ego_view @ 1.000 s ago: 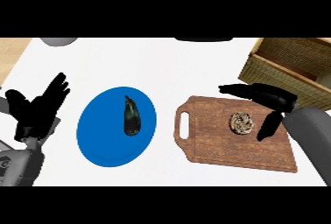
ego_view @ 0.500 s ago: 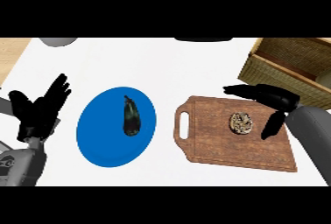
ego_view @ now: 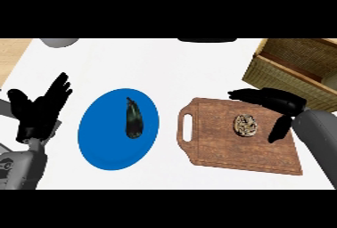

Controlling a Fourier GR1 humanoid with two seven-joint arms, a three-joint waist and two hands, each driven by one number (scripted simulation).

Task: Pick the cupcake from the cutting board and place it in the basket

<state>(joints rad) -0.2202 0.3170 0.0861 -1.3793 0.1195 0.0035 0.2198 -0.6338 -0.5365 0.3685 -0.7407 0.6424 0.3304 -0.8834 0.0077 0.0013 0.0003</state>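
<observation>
The fingers [ego_view: 245,94] of the black right hand [ego_view: 276,103] are stretched out fairly straight toward the view's left, over the far edge of the brown wooden cutting board [ego_view: 223,151], and the thumb [ego_view: 279,130] hangs down apart from them. The hand is wide open and has hold of nothing. The small brown round cupcake [ego_view: 247,124] sits on the board's right half, in the gap between those fingers and the thumb. It shows apart from both, though the height of the hand above it cannot be told. The woven tan wicker basket [ego_view: 283,76] stands beyond the board at the upper right of the white counter [ego_view: 164,67]. Left of the board lies a blue round plate [ego_view: 105,144] with a dark, slender aubergine [ego_view: 133,118] on it. The black left hand [ego_view: 39,111] rests open at the left edge, fingers up, holding nothing.
</observation>
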